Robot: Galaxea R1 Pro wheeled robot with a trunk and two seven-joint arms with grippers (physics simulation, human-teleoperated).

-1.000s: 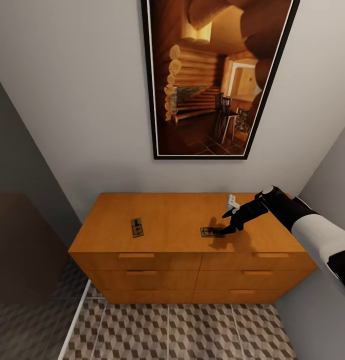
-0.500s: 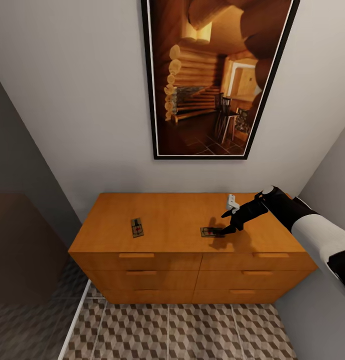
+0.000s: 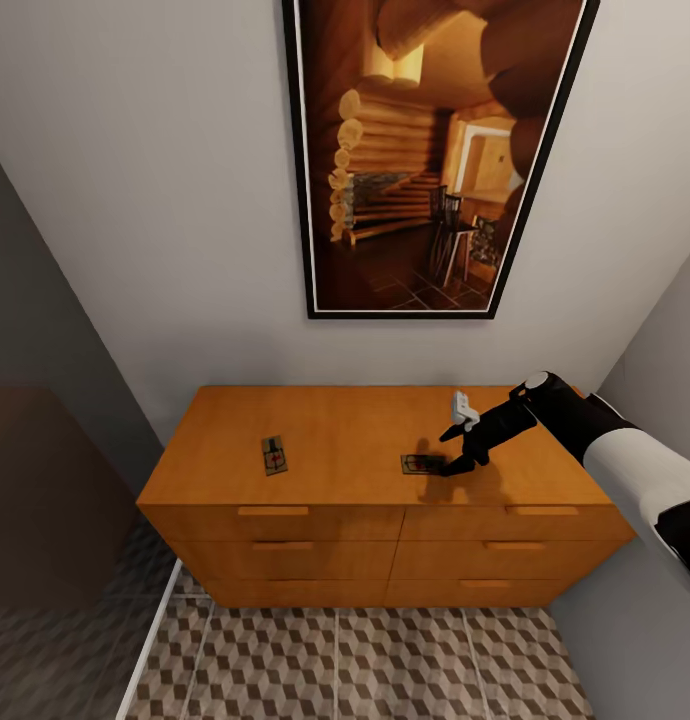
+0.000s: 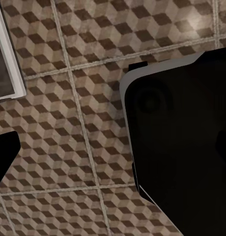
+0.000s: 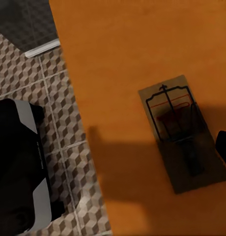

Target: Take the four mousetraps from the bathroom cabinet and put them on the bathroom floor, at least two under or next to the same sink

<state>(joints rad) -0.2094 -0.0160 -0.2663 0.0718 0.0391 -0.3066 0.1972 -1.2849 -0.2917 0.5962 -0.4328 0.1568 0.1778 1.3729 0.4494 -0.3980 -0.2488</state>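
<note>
While 2 traps lie flat on the cabinet (image 3: 365, 440), the right gripper (image 3: 457, 452), jaws apart, hovers beside the near trap (image 3: 422, 464): light, stiff, thin; pinch its long edges, avoiding the wire.

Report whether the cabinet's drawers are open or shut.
Shut: all the drawer fronts of the cabinet sit flush in the head view, none pulled out. Two mousetraps lie on its top.

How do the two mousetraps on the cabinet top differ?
The left mousetrap lies alone, long side running front to back; the right mousetrap lies crosswise, in shadow, with the right gripper at its edge. Both lie flat on the cabinet, near its front edge.
</note>
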